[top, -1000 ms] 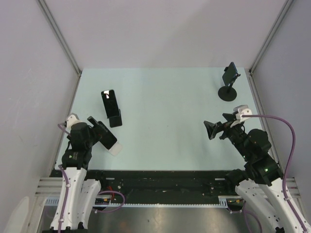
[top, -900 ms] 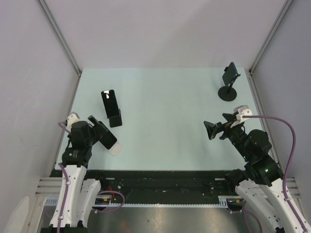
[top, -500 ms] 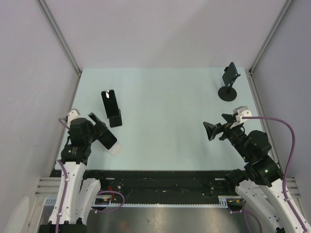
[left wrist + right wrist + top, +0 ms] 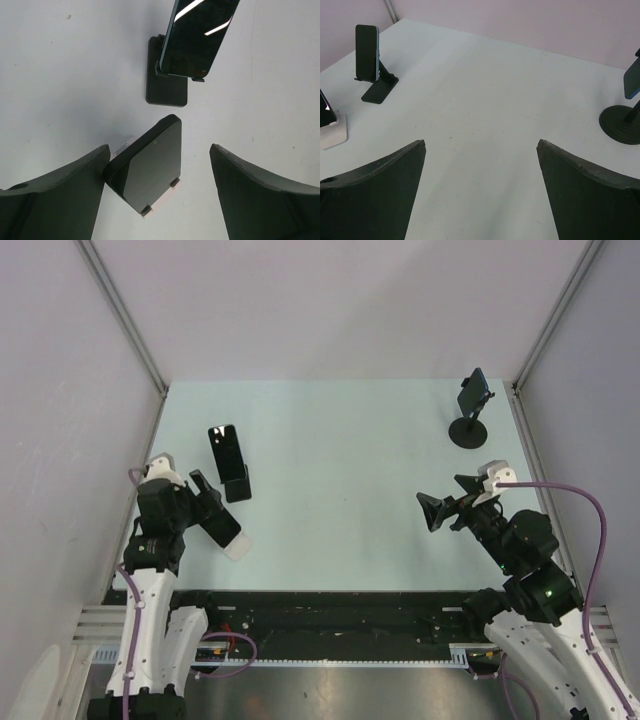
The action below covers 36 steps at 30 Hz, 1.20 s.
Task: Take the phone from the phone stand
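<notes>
Left arm (image 4: 160,508) nudged forward, jaws wide, phone stand (image 4: 237,488) near table edge (image 4: 153,453)

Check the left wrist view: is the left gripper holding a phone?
No, the left gripper is open, its fingers clear of the nearest phone.

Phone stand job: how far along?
Done: nothing; every phone sits in its stand. In hand: left gripper, open, hangs over the phone on the white stand, with the black stand's phone just beyond. Left: grip one, lift it clear. Right gripper is open, away from the round-base stand's phone.
</notes>
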Each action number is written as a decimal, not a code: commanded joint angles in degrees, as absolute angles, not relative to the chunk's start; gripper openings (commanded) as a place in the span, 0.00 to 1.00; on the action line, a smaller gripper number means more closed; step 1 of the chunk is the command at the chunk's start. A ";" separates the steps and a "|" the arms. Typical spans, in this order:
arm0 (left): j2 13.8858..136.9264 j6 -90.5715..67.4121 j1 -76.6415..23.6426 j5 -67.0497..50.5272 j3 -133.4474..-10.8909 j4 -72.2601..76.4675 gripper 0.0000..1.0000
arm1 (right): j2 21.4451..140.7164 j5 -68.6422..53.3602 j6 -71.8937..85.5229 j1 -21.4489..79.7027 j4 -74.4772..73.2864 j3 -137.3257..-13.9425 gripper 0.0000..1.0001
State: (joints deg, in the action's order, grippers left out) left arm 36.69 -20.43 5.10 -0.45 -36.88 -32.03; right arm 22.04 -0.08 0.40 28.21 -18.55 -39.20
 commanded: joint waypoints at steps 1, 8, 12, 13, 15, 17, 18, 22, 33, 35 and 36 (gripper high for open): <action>37.97 -17.67 7.03 -7.11 -37.62 -28.31 0.85 | 20.92 -0.09 -1.41 28.74 -17.31 -38.93 1.00; 38.32 -17.75 8.61 -10.72 -36.30 -26.90 0.72 | 20.92 -0.09 -1.67 29.09 -17.31 -38.94 1.00; 37.36 -17.84 8.79 -11.69 -35.33 -26.28 0.49 | 21.01 -0.09 -1.93 29.27 -17.31 -38.94 1.00; 37.18 -17.84 8.79 -12.04 -35.16 -26.11 0.45 | 21.09 -0.09 -1.85 29.44 -17.31 -38.94 1.00; 36.57 -17.84 8.79 -12.04 -34.72 -25.93 0.35 | 21.36 -0.61 -1.93 29.36 -17.23 -39.02 1.00; 36.30 -17.84 8.79 -12.39 -34.63 -25.75 0.28 | 21.44 -1.49 -2.02 29.44 -16.96 -39.02 1.00; 36.12 -17.84 8.79 -12.39 -34.45 -25.66 0.18 | 21.36 -1.93 -2.02 29.53 -16.88 -39.02 1.00; 34.98 -17.75 8.79 -13.01 -34.37 -25.49 0.00 | 21.53 -4.56 -2.20 29.62 -16.35 -39.02 1.00; 33.84 -24.85 6.95 -21.17 -38.84 -25.31 0.01 | 30.21 -23.19 2.89 29.97 -12.84 -41.66 1.00; 33.40 -27.23 5.55 -21.79 -39.63 -25.23 0.00 | 31.98 -26.53 5.87 30.41 -10.12 -41.75 1.00; 33.31 -29.94 4.93 -21.88 -39.73 -24.88 0.00 | 33.99 -27.59 6.67 30.67 -9.32 -41.75 1.00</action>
State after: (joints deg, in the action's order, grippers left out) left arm 34.79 -22.00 7.14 -17.08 -35.46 -27.75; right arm 30.00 -18.70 1.30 29.71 -15.40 -39.27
